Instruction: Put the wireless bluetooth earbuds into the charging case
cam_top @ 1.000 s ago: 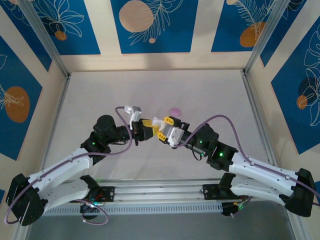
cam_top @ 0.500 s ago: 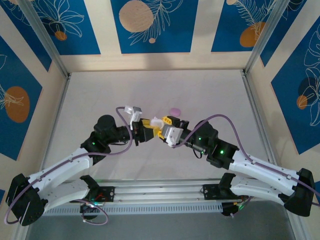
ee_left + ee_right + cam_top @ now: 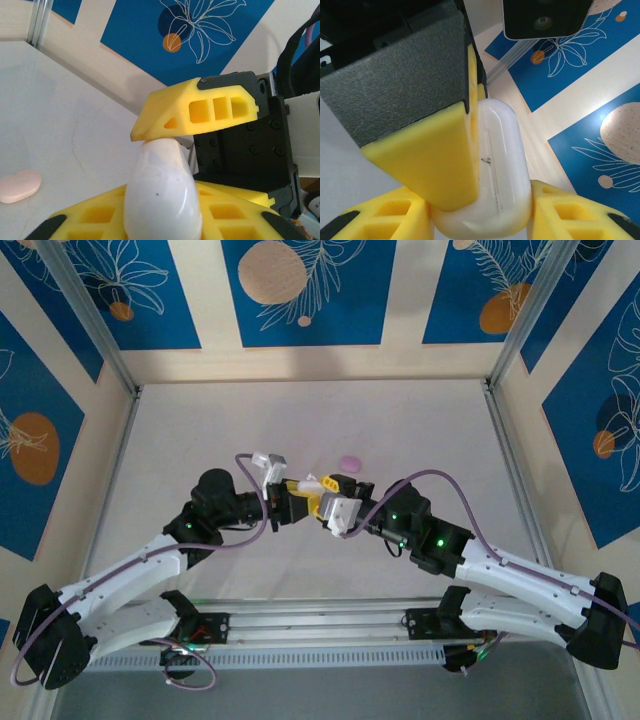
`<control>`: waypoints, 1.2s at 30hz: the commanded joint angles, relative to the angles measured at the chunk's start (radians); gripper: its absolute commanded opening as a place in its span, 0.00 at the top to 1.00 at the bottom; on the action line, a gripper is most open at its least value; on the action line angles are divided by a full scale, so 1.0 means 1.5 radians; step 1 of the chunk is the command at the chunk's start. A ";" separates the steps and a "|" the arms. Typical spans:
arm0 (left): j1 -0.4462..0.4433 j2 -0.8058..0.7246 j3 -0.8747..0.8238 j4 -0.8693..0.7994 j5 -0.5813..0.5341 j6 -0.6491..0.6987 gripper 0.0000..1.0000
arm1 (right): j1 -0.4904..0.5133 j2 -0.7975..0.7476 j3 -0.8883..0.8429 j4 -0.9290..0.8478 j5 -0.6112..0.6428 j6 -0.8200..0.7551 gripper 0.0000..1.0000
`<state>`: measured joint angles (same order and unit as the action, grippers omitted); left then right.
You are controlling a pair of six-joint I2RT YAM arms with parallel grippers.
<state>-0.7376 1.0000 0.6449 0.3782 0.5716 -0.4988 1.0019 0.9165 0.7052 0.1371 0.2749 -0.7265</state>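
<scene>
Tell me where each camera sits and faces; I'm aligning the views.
Top external: above and behind the bases, looking down at the table; both arms, left gripper and right gripper together mid-table.
Left wrist: on the left arm, looking along its fingers at the white case, right gripper's finger above.
Right wrist: on the right arm, looking along its fingers at that case, left gripper's finger against it.
Shared: both wrist views show the white case.
</scene>
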 commanded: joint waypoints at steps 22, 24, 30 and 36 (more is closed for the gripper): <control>-0.004 -0.074 -0.096 0.142 0.006 0.172 0.89 | -0.201 -0.046 0.164 -0.294 -0.372 0.618 0.42; -0.005 -0.068 -0.094 0.150 0.014 0.179 0.89 | -0.204 -0.020 0.187 -0.311 -0.415 0.637 0.41; -0.005 -0.055 -0.096 0.179 0.028 0.172 0.89 | -0.202 0.045 0.228 -0.358 -0.421 0.651 0.39; -0.004 -0.056 -0.095 0.182 0.032 0.168 0.89 | -0.192 0.085 0.254 -0.371 -0.422 0.646 0.39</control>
<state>-0.7383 0.9192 0.5064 0.5941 0.5907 -0.2584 0.7040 1.0370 1.0462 -0.3866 -0.3275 0.2230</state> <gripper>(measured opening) 0.212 0.611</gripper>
